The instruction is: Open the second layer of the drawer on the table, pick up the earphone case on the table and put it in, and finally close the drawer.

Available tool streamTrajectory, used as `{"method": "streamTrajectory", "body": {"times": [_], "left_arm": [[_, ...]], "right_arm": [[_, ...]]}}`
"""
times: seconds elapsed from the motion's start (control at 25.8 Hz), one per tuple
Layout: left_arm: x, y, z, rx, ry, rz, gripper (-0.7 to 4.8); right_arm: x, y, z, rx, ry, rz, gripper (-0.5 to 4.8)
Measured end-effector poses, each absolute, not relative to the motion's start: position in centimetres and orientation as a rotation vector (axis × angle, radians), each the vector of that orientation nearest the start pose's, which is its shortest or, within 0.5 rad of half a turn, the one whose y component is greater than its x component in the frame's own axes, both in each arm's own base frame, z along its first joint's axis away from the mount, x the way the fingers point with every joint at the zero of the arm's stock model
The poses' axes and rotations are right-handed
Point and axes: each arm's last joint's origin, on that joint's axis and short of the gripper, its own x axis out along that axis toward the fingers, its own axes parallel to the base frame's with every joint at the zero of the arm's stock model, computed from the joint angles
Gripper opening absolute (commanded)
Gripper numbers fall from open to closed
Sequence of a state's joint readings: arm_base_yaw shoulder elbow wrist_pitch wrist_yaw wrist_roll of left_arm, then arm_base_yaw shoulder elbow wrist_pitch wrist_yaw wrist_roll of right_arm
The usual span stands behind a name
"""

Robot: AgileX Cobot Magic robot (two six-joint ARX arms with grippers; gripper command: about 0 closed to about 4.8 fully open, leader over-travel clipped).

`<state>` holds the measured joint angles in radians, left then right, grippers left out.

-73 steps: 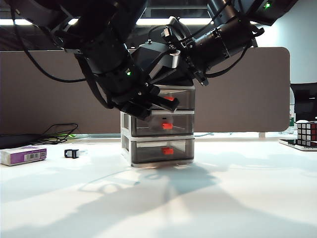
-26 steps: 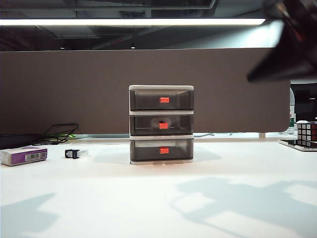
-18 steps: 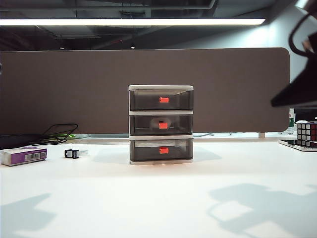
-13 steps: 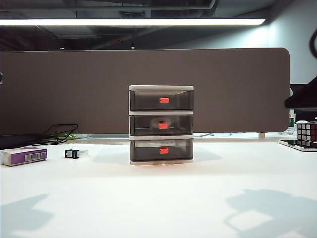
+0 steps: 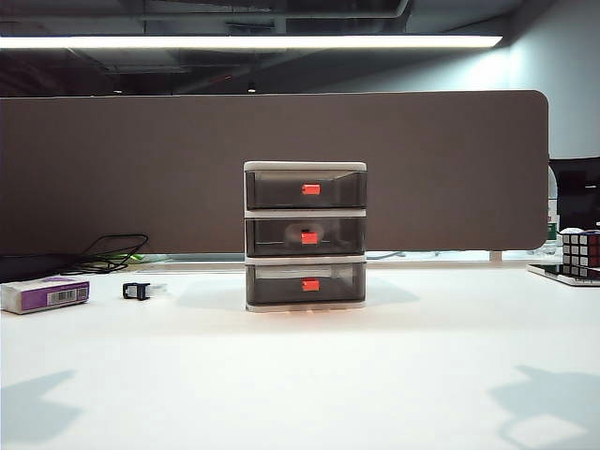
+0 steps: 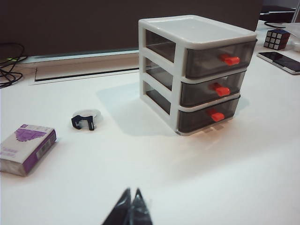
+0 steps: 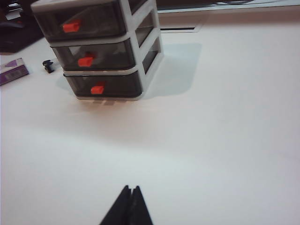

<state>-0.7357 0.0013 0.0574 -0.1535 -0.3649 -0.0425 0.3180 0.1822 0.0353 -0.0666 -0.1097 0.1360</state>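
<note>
- The drawer (image 5: 306, 236) stands upright on the bench (image 5: 300, 375), in front of the brown divider (image 5: 122, 169); all three tiers are pushed in flush.
- Through the smoky front of the second layer (image 5: 306, 236), a pale rounded shape shows behind the handle; this looks like the earphone case (image 5: 313, 231), lying inside. Its long axis cannot be told.
- The red-orange handles face the exterior camera.
- The left fingers (image 6: 131, 206) are pressed together, empty, well apart from the drawer, out in front of it towards the purple box (image 6: 26, 148) side.
- The right fingers (image 7: 130, 205) are also together and empty, well apart from the drawer's front.
- The black clip (image 5: 136, 291) lies between the purple box and the drawer.
</note>
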Motion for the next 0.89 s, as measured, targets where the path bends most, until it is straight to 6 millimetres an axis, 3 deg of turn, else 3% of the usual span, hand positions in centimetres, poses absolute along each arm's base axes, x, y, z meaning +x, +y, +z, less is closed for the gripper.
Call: {"method": "streamTrajectory", "body": {"times": [0.08, 0.43, 0.89], "left_arm": [[7.6, -5.4, 16.7, 0.005, 0.083, -0.357, -0.05], [8.0, -5.3, 15.8, 0.001, 0.060, -0.319, -0.05], [9.6, -1.8, 16.1, -0.018, 0.029, -0.228, -0.05]], "right_arm": [[9.7, 3.4, 14.7, 0.113, 0.236, 0.400, -0.05], [9.4, 1.9, 14.8, 0.136, 0.197, 0.269, -0.05], [9.5, 0.4, 14.9, 0.154, 0.179, 0.187, -0.05]]}}
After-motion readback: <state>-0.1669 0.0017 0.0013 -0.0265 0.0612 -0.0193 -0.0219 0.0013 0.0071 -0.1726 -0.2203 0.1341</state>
